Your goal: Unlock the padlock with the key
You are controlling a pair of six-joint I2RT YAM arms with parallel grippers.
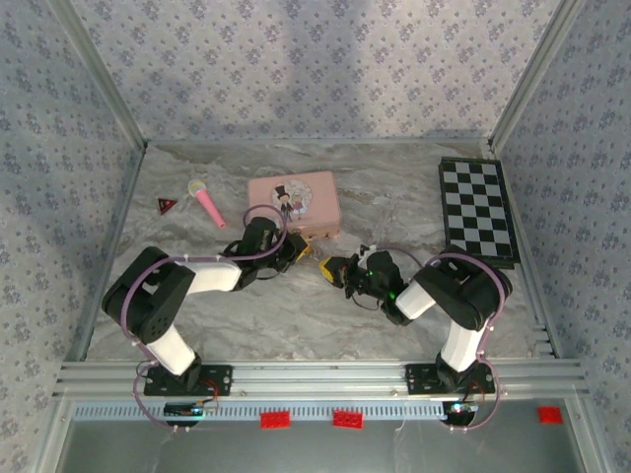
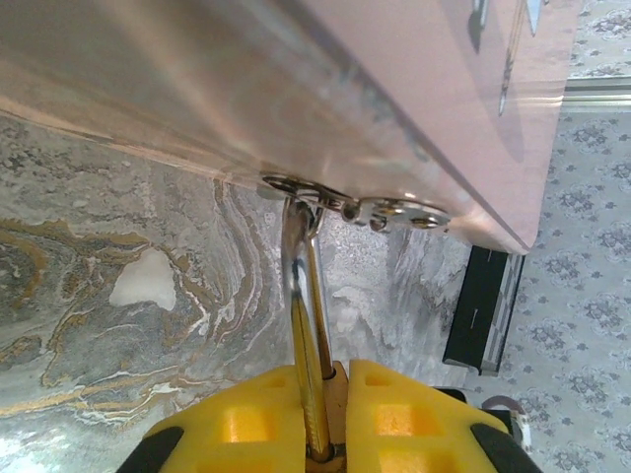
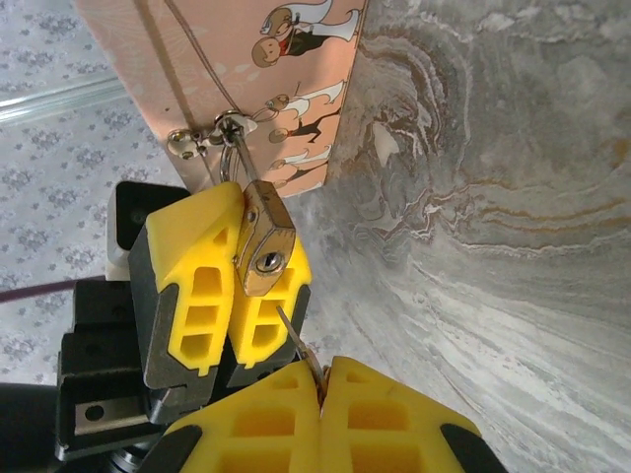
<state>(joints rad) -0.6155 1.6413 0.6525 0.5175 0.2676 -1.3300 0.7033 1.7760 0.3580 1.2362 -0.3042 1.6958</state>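
Note:
The small brass padlock (image 3: 264, 246) hangs by its thin shackle (image 2: 306, 296) from the hasp (image 2: 380, 209) on the pink tin (image 1: 293, 202). My left gripper (image 2: 340, 419) is shut on the padlock's body, which sits between its yellow fingers (image 3: 192, 286). The keyhole (image 3: 268, 261) faces the right wrist camera. My right gripper (image 3: 323, 372) is shut on the key (image 3: 296, 340), and only the thin blade pokes out. The key's tip sits just below the keyhole, apart from it. In the top view both grippers (image 1: 296, 251) (image 1: 343, 268) meet in front of the tin.
A black-and-white chessboard (image 1: 478, 209) lies at the right. A pink toy microphone (image 1: 207, 202) and a small red triangle (image 1: 167, 205) lie left of the tin. Patterned walls close in the marbled table (image 1: 296, 315) on three sides.

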